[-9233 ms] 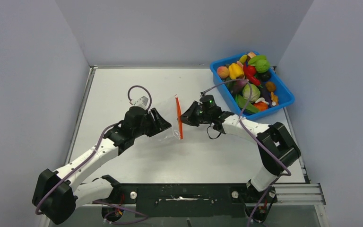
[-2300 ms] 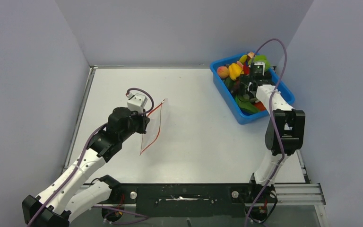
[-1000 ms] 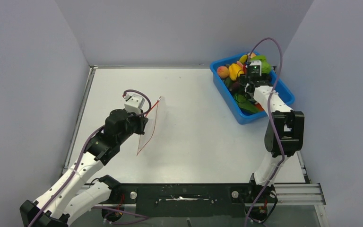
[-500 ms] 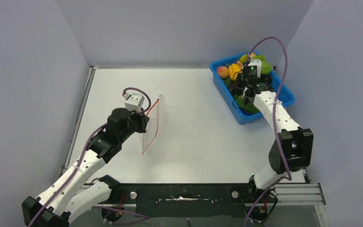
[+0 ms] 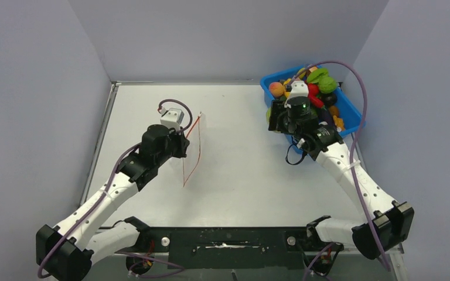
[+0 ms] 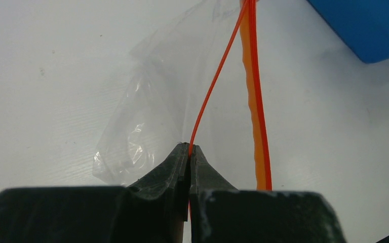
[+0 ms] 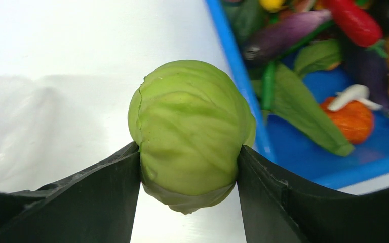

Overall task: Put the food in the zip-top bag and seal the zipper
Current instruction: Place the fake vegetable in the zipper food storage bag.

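Half a second earlier your right gripper (image 7: pixel 190 167) was over the blue tub (image 5: pixel 352 120). By this moment you had swung it out past the tub's left wall, above the table (image 5: pixel 240 175). Its fingers stood partly open, clamped on either side of a green cabbage (image 7: pixel 190 131), 1 piece of the food. Your left gripper (image 6: pixel 189 148) stayed fully closed, pinching 1 lip of the zipper (image 6: pixel 253 96). It held the zip-top bag (image 6: pixel 147 111) upright at left-centre of the table, well apart from the cabbage. The 2 orange lips stood parted, and the bag looked empty. I judged the pick done; you still had to carry the cabbage across and drop it into the mouth.
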`<state>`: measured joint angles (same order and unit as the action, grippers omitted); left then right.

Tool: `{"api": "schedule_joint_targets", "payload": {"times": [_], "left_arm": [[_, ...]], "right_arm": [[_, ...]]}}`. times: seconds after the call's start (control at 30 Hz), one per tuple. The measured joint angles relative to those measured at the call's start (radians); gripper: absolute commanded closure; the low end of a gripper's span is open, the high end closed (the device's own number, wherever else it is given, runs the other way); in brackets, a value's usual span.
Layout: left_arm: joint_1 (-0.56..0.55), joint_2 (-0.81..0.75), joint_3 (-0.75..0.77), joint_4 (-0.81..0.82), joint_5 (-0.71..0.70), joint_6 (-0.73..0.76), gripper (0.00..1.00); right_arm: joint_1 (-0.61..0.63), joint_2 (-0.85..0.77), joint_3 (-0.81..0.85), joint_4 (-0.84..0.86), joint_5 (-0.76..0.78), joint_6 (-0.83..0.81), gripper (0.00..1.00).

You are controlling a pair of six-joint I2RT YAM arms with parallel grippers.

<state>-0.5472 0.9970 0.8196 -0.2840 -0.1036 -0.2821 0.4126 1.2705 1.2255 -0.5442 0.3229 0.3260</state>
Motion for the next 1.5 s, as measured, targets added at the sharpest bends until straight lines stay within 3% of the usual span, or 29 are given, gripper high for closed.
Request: {"api": "schedule_joint_targets", "payload": {"times": [0.4, 0.7, 1.07, 1.5], "left_arm": [[0.01, 0.122, 0.016, 0.079, 0.051, -0.08, 1.0], [0.014, 0.16, 0.016, 0.108, 0.082, -0.116, 1.0], [0.014, 0.16, 0.017, 0.108, 0.114, -0.128, 1.0], [0.014, 0.133, 0.029, 0.092, 0.143, -0.129, 1.0]], "right_arm": [[0.154, -0.214, -0.258, 0.306, -0.364, 0.208, 0.57], [0.238, -0.14, -0.366, 0.589, -0.546, 0.42, 0.58], [0.344, -0.017, -0.36, 0.755, -0.613, 0.519, 0.58], [0.349, 0.004, -0.357, 0.765, -0.559, 0.559, 0.58]]}}
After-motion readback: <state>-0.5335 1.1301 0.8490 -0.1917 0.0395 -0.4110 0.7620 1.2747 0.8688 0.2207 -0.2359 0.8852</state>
